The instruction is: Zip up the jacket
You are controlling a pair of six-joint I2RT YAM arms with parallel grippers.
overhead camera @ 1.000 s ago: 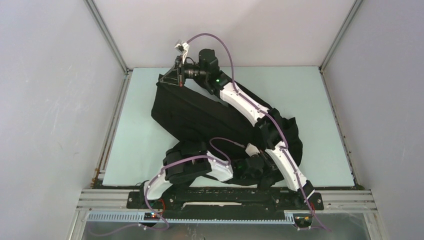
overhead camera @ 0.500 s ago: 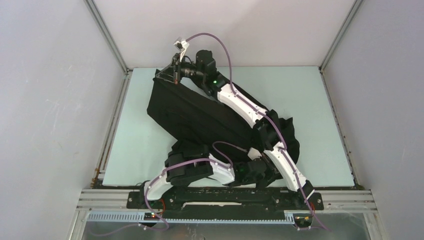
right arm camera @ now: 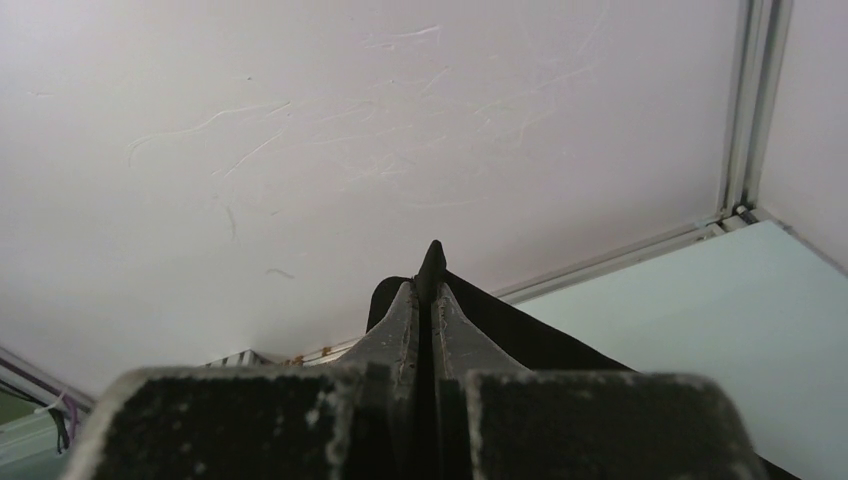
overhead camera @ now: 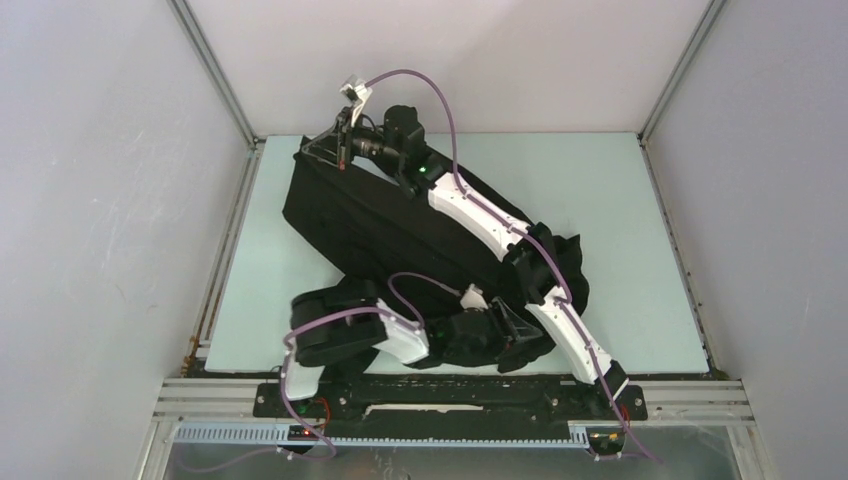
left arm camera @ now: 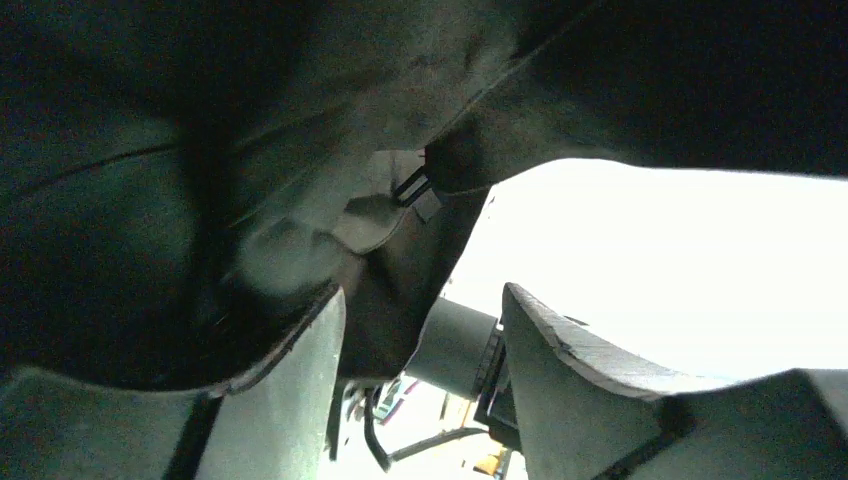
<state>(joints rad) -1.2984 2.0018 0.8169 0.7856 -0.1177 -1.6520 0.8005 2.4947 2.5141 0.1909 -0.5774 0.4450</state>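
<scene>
1. The table point(overhead camera: 640, 250) is pale green. The jacket point(overhead camera: 380, 225) lies across it as one long black band, its long axis running from the table's far-left corner to the middle of the table's near edge.
2. The jacket looks plain black, soft and creased. It is bunched at the table's near edge and raised off the table at the far-left corner. No lettering can be made out.
3. The right gripper point(overhead camera: 340, 148) is over the table's far-left corner. It is pinched tight point(right arm camera: 432, 300) on a thin edge of the black cloth and holds that end up.
4. The left gripper point(overhead camera: 510, 335) is at the table's near edge, against the bunched end. Its jaws stand apart point(left arm camera: 422, 295) with nothing clamped, and cloth hangs just above them.
5. A small dark tab point(left arm camera: 415, 187) shows just above that gap. It may be the zip pull, but I cannot tell.
6. Judgement: the left gripper is the nearer one to the tab. The zip line probably runs away from it toward the table's far-left corner, so the next move would be a pinch, then a pull along that line.
</scene>
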